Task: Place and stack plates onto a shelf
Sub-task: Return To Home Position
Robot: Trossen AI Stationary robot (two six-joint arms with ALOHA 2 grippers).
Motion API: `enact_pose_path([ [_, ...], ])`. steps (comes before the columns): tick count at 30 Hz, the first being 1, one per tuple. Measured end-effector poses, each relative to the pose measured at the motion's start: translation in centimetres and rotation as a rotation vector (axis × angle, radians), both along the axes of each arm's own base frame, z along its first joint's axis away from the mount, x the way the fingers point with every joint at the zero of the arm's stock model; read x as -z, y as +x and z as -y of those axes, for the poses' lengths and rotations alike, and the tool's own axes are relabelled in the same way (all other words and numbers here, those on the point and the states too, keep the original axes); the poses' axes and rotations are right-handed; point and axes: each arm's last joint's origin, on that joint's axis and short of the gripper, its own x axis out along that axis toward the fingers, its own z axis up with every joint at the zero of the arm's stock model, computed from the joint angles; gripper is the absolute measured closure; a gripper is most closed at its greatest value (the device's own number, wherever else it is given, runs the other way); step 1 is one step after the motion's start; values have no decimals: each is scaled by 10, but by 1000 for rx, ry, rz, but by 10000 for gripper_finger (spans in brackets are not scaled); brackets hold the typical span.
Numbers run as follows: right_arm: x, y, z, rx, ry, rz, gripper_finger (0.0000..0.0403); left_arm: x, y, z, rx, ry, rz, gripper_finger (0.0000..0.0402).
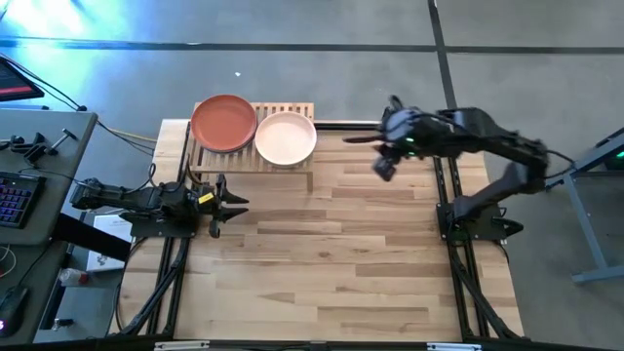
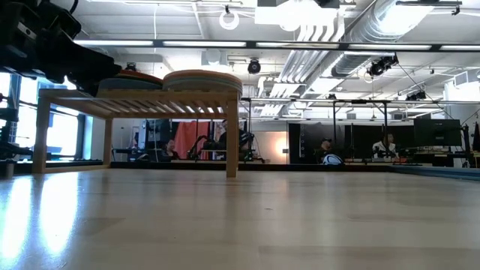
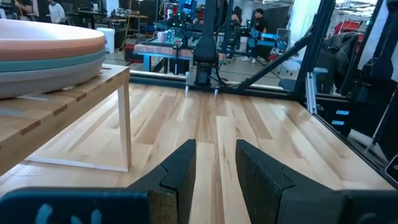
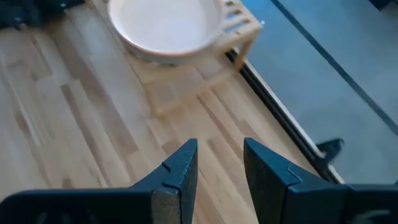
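Observation:
Two stacks of plates sit on the light-wood shelf (image 1: 255, 146) at the table's far edge. The left stack is topped by a terracotta red plate (image 1: 223, 123), the right stack by a pale peach plate (image 1: 286, 137); the plates beneath show only as rims (image 2: 202, 77). My left gripper (image 1: 237, 202) is raised above the table near the table's left edge, just in front of the shelf, fingers open and empty. My right gripper (image 1: 382, 166) hovers above the table to the right of the shelf, open and empty, with the peach plate (image 4: 165, 26) ahead of it.
The plank tabletop (image 1: 341, 244) stretches in front of the shelf toward the near edge. Dark frame rails (image 1: 453, 234) run along both table sides. A desk with a keyboard (image 1: 15, 195) stands beyond the left edge. People and equipment fill the room behind.

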Motion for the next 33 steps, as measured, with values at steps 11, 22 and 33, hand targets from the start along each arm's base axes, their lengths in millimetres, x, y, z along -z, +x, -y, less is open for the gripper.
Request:
enact_pose_path([
  [11, 90, -100, -8, 33, 42, 419, 295, 0, 0, 0, 2, 120, -3, 300],
  [22, 182, -129, -13, -71, 55, 616, 295, 0, 0, 0, 3, 158, -4, 300],
  [33, 253, -127, -16, -144, 153, 757, 295, 0, 0, 0, 3, 158, -4, 300],
])
